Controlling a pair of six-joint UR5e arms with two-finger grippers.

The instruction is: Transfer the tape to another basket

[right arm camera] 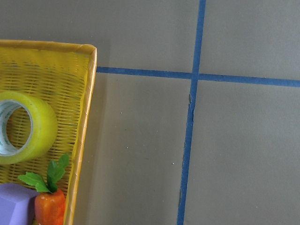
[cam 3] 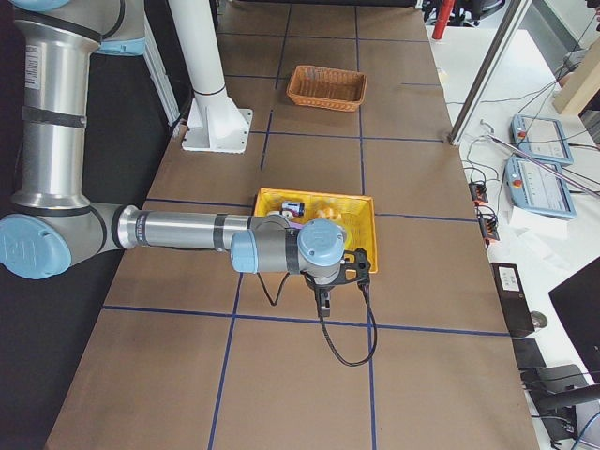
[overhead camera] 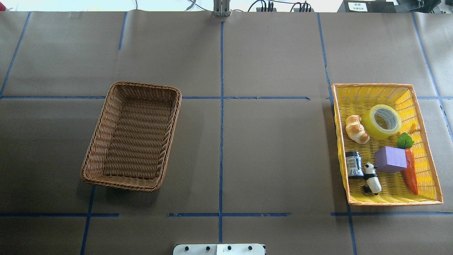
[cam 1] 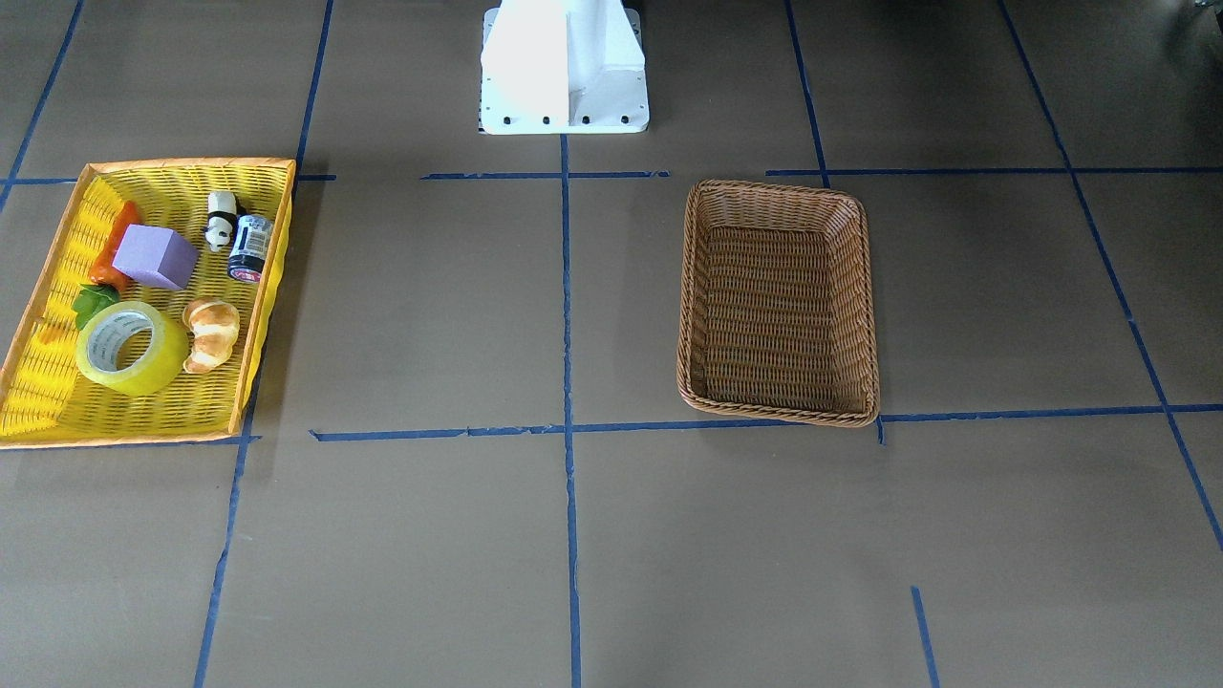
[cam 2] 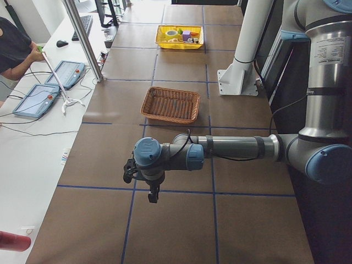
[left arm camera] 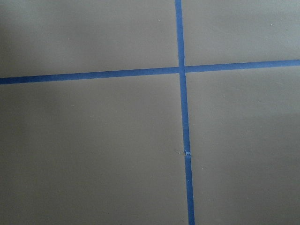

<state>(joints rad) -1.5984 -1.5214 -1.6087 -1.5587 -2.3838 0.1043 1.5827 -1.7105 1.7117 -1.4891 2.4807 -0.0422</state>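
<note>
The yellow tape roll (cam 1: 132, 349) lies on its side in the yellow basket (cam 1: 143, 164), next to a croissant (cam 1: 212, 333). It also shows in the overhead view (overhead camera: 381, 121) and the right wrist view (right arm camera: 21, 127). The brown wicker basket (cam 1: 779, 413) stands empty on the other half of the table (overhead camera: 120, 184). My left gripper (cam 2: 153, 193) hangs over bare table, well short of the brown basket. My right gripper (cam 3: 323, 300) hangs just outside the yellow basket's near edge. Both show only in the side views, so I cannot tell whether they are open or shut.
The yellow basket also holds a purple cube (overhead camera: 390, 159), a toy carrot (overhead camera: 410, 173), a small dark jar (overhead camera: 354, 164) and a panda figure (overhead camera: 372, 179). Blue tape lines grid the brown table. The white robot base (cam 1: 564, 67) stands between the baskets. An operator's bench runs along the far side (cam 2: 33, 82).
</note>
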